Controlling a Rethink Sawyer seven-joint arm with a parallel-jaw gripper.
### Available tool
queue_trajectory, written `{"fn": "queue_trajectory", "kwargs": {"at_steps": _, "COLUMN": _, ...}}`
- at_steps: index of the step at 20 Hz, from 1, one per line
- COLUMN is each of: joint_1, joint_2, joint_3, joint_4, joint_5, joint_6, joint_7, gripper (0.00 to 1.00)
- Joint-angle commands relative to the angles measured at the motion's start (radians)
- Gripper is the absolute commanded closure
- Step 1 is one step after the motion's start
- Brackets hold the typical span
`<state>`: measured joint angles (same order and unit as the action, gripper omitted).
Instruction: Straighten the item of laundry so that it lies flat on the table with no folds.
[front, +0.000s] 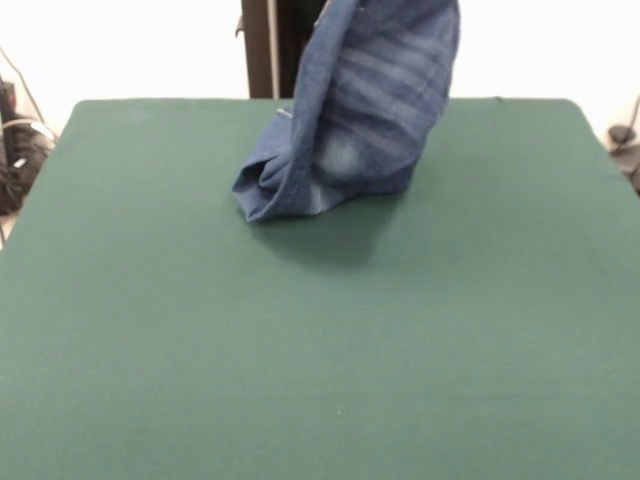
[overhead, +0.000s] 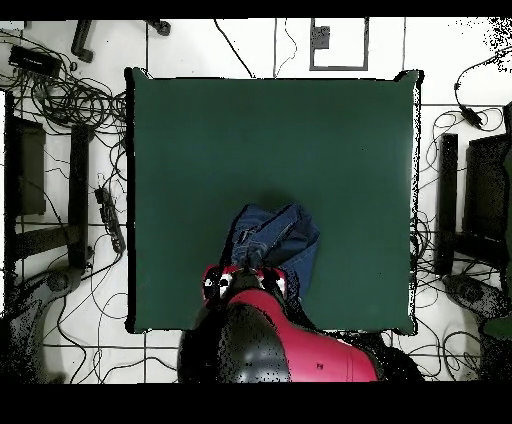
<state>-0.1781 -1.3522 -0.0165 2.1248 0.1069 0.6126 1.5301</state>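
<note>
The blue denim jeans (front: 370, 110) hang bunched from above the picture's top edge in the front view. Their lower end rests in folds on the green table (front: 320, 350), near its far middle. In the overhead view the jeans (overhead: 275, 240) are a crumpled heap near the table (overhead: 270, 140) edge closest to the robot. My gripper (overhead: 247, 268) is right over them under the red arm (overhead: 280, 345) and is shut on the upper part of the jeans, holding it up. The front view does not show the gripper.
The robot's dark pedestal (front: 265, 50) stands behind the table's far edge. Cables (overhead: 70, 100) and black stands (overhead: 445, 190) lie on the floor on both sides of the table.
</note>
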Motion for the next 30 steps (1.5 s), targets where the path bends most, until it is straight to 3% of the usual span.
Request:
{"fn": "queue_trajectory", "kwargs": {"at_steps": 1, "joint_1": 0.018, "joint_2": 0.06, "joint_3": 0.171, "joint_4": 0.116, "joint_5": -0.023, "joint_6": -0.108, "joint_7": -0.12, "gripper": 1.0}}
{"fn": "queue_trajectory", "kwargs": {"at_steps": 5, "joint_1": 0.019, "joint_2": 0.066, "joint_3": 0.184, "joint_4": 0.095, "joint_5": -0.035, "joint_6": -0.109, "joint_7": -0.077, "gripper": 1.0}}
{"fn": "queue_trajectory", "kwargs": {"at_steps": 12, "joint_1": 0.015, "joint_2": 0.008, "joint_3": 0.195, "joint_4": 0.051, "joint_5": -0.002, "joint_6": 0.003, "joint_7": -0.082, "gripper": 1.0}}
{"fn": "queue_trajectory", "kwargs": {"at_steps": 17, "joint_1": 0.037, "joint_2": 0.032, "joint_3": 0.225, "joint_4": 0.013, "joint_5": 0.0, "joint_6": -0.072, "joint_7": -0.006, "gripper": 1.0}}
{"fn": "queue_trajectory", "kwargs": {"at_steps": 24, "joint_1": 0.183, "joint_2": 0.273, "joint_3": 0.098, "joint_4": -0.213, "joint_5": -0.157, "joint_6": -0.165, "joint_7": 0.243, "gripper": 1.0}}
{"fn": "queue_trajectory", "kwargs": {"at_steps": 30, "joint_1": 0.327, "joint_2": 0.467, "joint_3": -0.074, "joint_4": -0.416, "joint_5": -0.189, "joint_6": -0.21, "joint_7": 0.354, "gripper": 1.0}}
